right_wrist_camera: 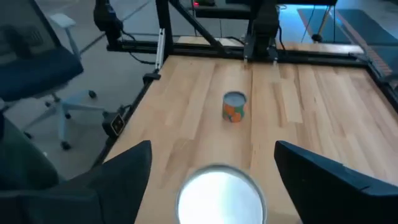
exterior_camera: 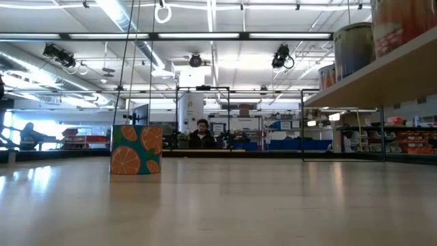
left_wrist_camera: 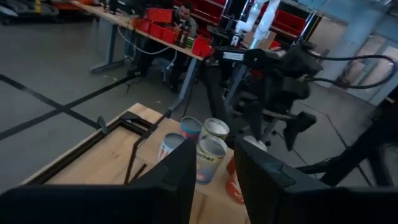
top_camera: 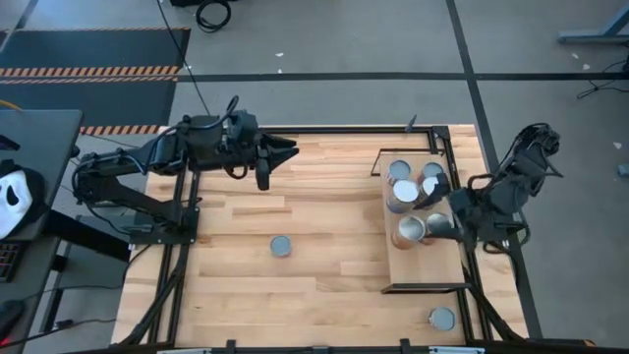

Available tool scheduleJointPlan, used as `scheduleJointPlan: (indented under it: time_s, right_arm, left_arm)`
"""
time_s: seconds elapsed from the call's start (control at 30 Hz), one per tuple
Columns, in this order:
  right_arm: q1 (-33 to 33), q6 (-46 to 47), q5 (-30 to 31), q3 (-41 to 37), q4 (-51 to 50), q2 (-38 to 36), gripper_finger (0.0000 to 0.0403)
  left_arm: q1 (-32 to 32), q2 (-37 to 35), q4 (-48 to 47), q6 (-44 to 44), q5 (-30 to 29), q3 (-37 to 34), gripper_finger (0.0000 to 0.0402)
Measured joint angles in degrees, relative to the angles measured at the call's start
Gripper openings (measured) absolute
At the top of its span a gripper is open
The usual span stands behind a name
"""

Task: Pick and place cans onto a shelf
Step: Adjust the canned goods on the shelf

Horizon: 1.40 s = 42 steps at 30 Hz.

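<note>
The shelf [top_camera: 425, 265], a light-wood board in a thin black frame, stands at the table's right and bears several cans [top_camera: 405, 191]. My right gripper [top_camera: 432, 226] is open at the shelf's nearest can [top_camera: 411, 229]. In the right wrist view its fingers [right_wrist_camera: 127, 168] stand wide on either side of that can's white top [right_wrist_camera: 221, 194], apart from it. One can [top_camera: 281, 245] patterned with orange slices [exterior_camera: 136, 158] stands on the table's middle, and another [top_camera: 442, 319] at the near right. My left gripper [top_camera: 265, 165] hovers at the far left, empty, its fingers a narrow gap apart [left_wrist_camera: 214, 158].
The shelf's black frame [top_camera: 408, 129] rises at the table's far right. The arms' black mounts [top_camera: 162, 211] stand along the left and right edges. Bare planks [top_camera: 324, 197] lie between the two arms. A person [exterior_camera: 202, 134] sits in the room beyond the table.
</note>
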Motion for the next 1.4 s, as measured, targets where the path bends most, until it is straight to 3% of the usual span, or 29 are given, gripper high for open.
scheduleJointPlan:
  time_s: [0.17, 0.5, 0.57, 0.7, 0.83, 1.1, 1.4]
  right_arm:
    - [-0.98, -1.35, -1.41, 1.89, -2.29, 5.13, 0.0275]
    - [-4.20, 14.82, -16.68, 16.18, -26.57, 11.82, 0.0037]
    - [-4.28, 17.61, -18.61, 17.22, -30.98, 12.03, 0.0010]
    - [-4.31, 23.13, -18.86, 16.26, -38.27, 12.12, 0.0017]
    - [-4.31, 23.84, -19.23, 14.13, -38.11, 12.12, 0.0008]
    - [-4.31, 28.88, -26.10, 13.98, -39.41, 11.06, 0.0008]
    - [-4.32, 30.56, -24.75, 14.60, -41.83, 10.66, 0.0005]
  left_arm:
    - [0.01, 0.00, 0.00, 0.08, -2.86, 0.00, 0.0117]
    - [-0.08, 0.00, -0.15, 2.74, -3.13, 0.00, 0.0117]
    - [-0.08, 0.00, -0.15, 3.52, -3.13, 0.00, 0.0117]
    - [-0.08, -0.01, -0.15, 4.47, -3.11, 0.00, 0.0117]
    - [-0.08, -0.02, -0.15, 5.96, -3.13, 0.00, 0.0117]
    - [-0.08, -0.07, -0.13, 6.11, -3.11, 0.00, 0.0117]
    - [-0.06, -0.09, -0.02, 6.07, -3.11, 0.00, 0.0117]
